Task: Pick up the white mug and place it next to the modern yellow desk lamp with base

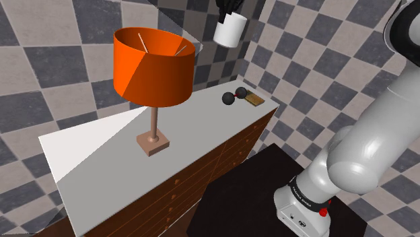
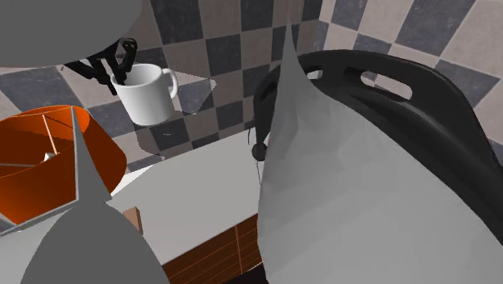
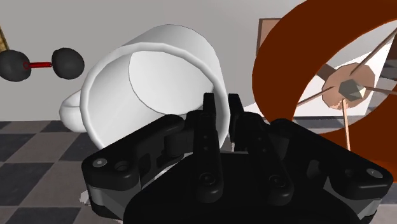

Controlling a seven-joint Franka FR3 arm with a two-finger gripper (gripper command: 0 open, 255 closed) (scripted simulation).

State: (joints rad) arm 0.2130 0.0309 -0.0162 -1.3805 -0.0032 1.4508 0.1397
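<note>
Above dresser (image 1: 202, 124), hand (image 3: 222, 107) tight on mug (image 1: 230, 31)

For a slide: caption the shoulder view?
Black hand holds the white mug by its rim, clear of the dresser, up right of the orange lamp.

The white mug (image 1: 230, 30) hangs in the air, slightly tilted. The orange-shaded lamp (image 1: 154, 67) stands upright on its square base, nearer and leftward.

One mug (image 1: 229, 30), one orange lamp (image 1: 153, 66), one dumbbell (image 1: 234, 95), one flat brown item (image 1: 254, 99), one dresser (image 1: 202, 131).
</note>
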